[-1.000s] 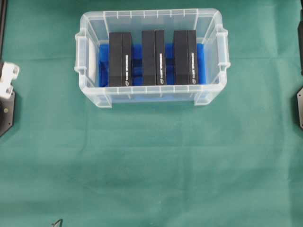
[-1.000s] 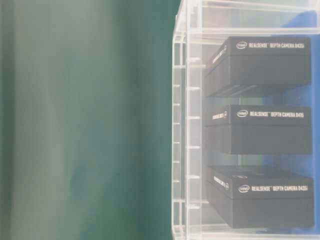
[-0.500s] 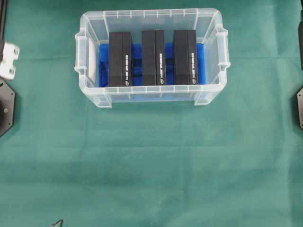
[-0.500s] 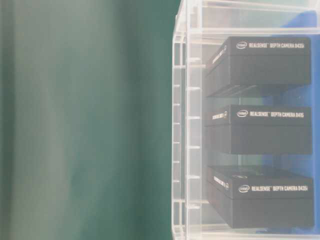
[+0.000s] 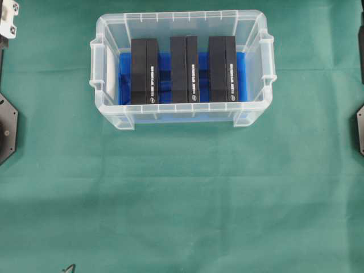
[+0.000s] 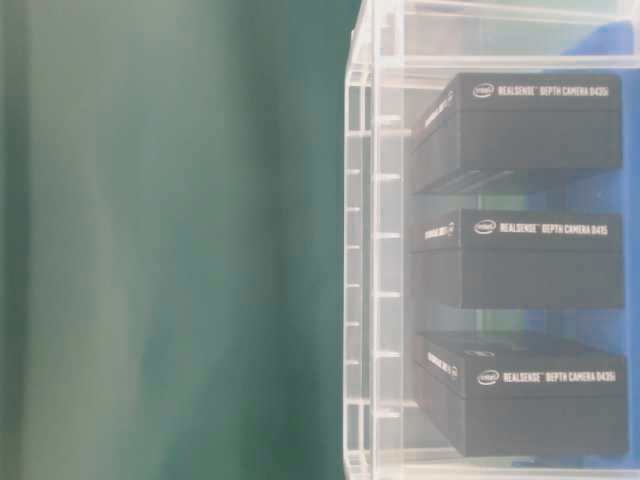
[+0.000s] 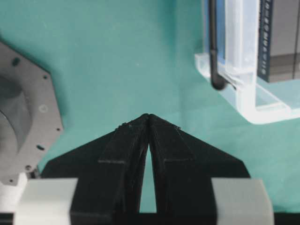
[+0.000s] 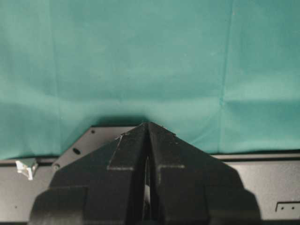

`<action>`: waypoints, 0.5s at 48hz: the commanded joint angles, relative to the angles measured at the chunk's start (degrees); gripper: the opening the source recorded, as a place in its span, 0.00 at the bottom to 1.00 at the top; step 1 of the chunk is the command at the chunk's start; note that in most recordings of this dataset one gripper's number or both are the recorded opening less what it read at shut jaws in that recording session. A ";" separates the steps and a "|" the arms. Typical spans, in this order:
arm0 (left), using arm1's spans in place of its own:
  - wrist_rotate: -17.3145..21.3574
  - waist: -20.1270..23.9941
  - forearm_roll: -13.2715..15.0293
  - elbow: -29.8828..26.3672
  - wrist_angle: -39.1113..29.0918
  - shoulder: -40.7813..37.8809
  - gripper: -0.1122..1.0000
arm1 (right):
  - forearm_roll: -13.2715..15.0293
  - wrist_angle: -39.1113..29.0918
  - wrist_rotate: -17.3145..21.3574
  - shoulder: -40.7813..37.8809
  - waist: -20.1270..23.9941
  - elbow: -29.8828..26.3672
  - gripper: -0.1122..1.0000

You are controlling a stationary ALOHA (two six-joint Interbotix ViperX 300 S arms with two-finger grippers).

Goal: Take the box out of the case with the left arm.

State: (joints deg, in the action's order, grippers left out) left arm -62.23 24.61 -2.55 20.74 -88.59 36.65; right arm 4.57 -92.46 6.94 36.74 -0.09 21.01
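Three black boxes (image 5: pixel 144 70) stand side by side on the blue lining inside the clear case (image 5: pixel 181 119), which sits on the green cloth (image 5: pixel 182 199); none has been lifted. The step in hand looks like the approach. The left gripper (image 7: pixel 148 117) hangs over bare cloth just beside the case's corner, its fingers pressed together and holding nothing. The right gripper (image 8: pixel 148 125) is likewise closed and empty, near its base plate (image 8: pixel 262 192). Next, the left fingers would need to spread and come down over one box.
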 commanded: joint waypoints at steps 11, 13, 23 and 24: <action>1.93 1.05 -0.09 -1.14 0.00 -0.26 0.10 | 0.18 0.00 0.09 -0.09 0.00 -1.41 0.10; 2.20 1.05 -0.09 -0.97 0.00 -0.26 0.10 | 0.26 0.00 0.09 -0.09 0.00 -1.41 0.10; 2.20 1.14 0.00 -0.62 0.00 -0.44 0.14 | 0.62 0.00 0.00 -0.09 0.00 -1.32 0.10; 2.20 1.14 0.00 -0.53 0.00 -0.44 0.17 | 0.62 -0.09 0.00 -0.09 -0.09 -1.41 0.10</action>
State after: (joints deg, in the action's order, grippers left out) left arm -60.03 25.49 -2.46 20.74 -88.77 36.21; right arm 4.92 -92.46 6.94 36.74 -0.18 21.01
